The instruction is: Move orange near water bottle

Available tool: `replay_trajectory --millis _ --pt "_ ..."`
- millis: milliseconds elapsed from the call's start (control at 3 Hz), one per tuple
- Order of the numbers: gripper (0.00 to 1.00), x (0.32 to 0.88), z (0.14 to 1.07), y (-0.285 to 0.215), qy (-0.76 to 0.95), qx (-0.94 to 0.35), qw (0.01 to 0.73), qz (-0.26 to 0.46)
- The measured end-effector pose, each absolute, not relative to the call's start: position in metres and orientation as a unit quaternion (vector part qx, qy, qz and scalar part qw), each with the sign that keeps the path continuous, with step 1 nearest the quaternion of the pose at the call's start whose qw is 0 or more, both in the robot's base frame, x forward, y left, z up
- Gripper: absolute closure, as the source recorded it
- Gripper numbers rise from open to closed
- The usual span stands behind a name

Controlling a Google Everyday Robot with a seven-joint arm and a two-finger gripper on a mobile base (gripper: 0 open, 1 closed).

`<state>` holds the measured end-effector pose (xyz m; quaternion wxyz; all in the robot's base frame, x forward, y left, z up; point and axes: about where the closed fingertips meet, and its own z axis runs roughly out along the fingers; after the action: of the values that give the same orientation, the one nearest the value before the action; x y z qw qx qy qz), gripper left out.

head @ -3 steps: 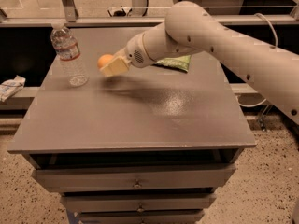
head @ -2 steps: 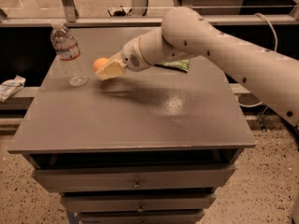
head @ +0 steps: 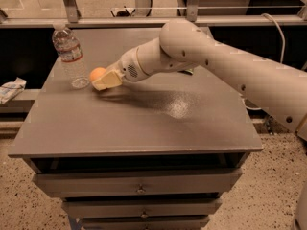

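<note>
The orange is a small round fruit resting at the tip of my gripper, on the grey table top at its far left. The gripper is opening at the orange, with its cream-coloured fingers around the fruit's right side. The water bottle, clear with a white cap and a red-and-white label, stands upright just left of the orange, a small gap away. My white arm reaches in from the right across the back of the table.
A white crumpled cloth lies on a ledge left of the table. Drawers run below the table's front edge. A metal rail crosses behind the table. The green chip bag is hidden behind my arm.
My gripper has carried the orange leftward and lower, from mid-back of the table to just right of the water bottle. The bottle has not moved.
</note>
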<state>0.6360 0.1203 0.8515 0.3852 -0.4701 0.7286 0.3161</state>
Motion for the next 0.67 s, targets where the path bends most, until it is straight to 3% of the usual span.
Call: replay_trajectory --millis 667 --pt "0.16 0.6341 0.8435 0.1244 0.728 -0.467 0.382 0.325"
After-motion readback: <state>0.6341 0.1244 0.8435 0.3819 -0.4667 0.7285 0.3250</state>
